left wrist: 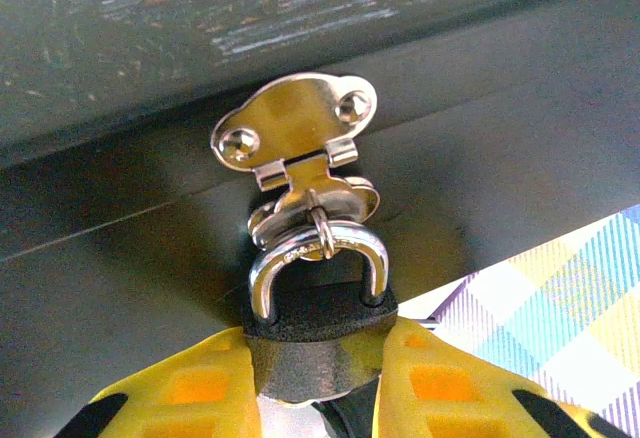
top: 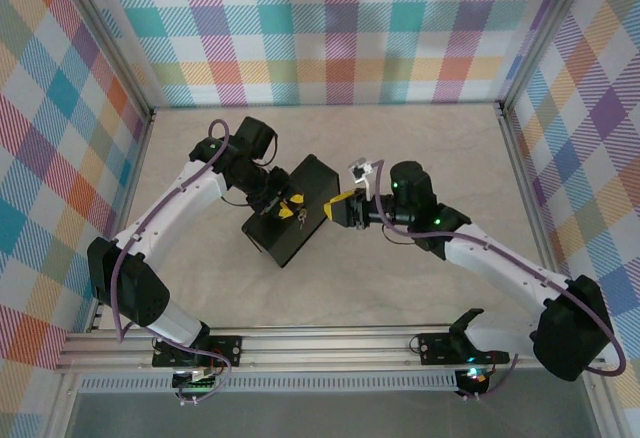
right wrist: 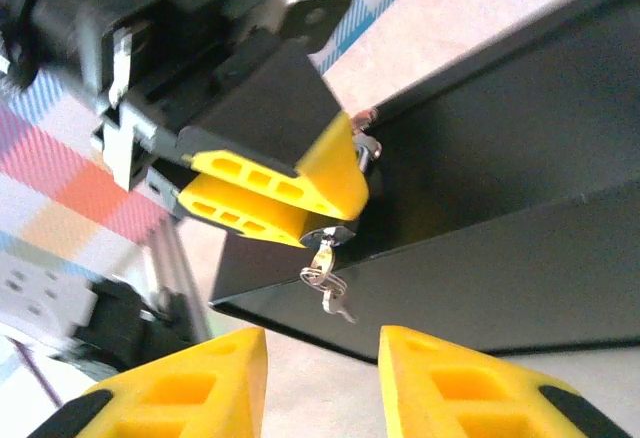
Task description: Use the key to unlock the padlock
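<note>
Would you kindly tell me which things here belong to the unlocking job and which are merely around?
Job: small dark grey metal padlock, gripped by left hand; tiny silvery metal key dangling beneath it; open right hand.
Around: black box; shiny silver metal hasp; checked walls.

Padlock (left wrist: pixel 318 343) held at the hasp (left wrist: pixel 295 123) of the black box (left wrist: pixel 120 288)

The left gripper (left wrist: pixel 318 383) clamps the dark grey body of the padlock between its two yellow fingers (left wrist: pixel 190 388). The silvery shackle (left wrist: pixel 265 273) stands upward and passes through the ring below the hasp, and both its legs reach down to the body. The shiny hasp plate, with two screws, sits on the box just under the lid (left wrist: pixel 150 18) with its blue and yellow picture. At the lower right, a checked surface (left wrist: pixel 560 298) appears.
</note>
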{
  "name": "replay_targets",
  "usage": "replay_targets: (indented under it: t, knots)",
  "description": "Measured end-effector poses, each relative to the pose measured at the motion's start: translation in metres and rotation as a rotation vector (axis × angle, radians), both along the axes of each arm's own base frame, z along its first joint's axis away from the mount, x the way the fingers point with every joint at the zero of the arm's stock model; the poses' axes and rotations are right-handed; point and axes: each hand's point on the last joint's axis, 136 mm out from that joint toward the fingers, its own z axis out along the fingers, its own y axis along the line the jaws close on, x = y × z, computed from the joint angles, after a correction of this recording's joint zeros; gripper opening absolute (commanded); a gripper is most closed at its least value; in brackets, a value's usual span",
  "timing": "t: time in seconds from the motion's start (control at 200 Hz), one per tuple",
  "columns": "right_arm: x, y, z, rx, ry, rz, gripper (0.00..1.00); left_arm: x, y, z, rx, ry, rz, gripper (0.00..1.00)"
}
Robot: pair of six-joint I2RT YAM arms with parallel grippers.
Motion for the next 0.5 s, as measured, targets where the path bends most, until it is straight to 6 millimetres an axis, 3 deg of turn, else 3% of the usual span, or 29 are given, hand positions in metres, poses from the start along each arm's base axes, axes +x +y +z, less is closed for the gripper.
replay_targets:
  t: [0.09, 0.23, 0.5]
  knots:
    - [-0.005, 0.005, -0.002, -0.039, -0.210, 0.052, 0.34, 0.000, 0.000, -0.001, 0.002, 0.005, 0.000, 0.00]
    - [-0.015, 0.013, -0.025, -0.110, -0.473, 0.144, 0.33, 0.001, 0.000, -0.005, 0.012, 0.019, 0.001, 0.00]
    - [-0.004, 0.037, -0.042, -0.257, -0.806, 0.191, 0.37, 0.006, 0.004, -0.004, 0.054, 0.011, 0.006, 0.00]
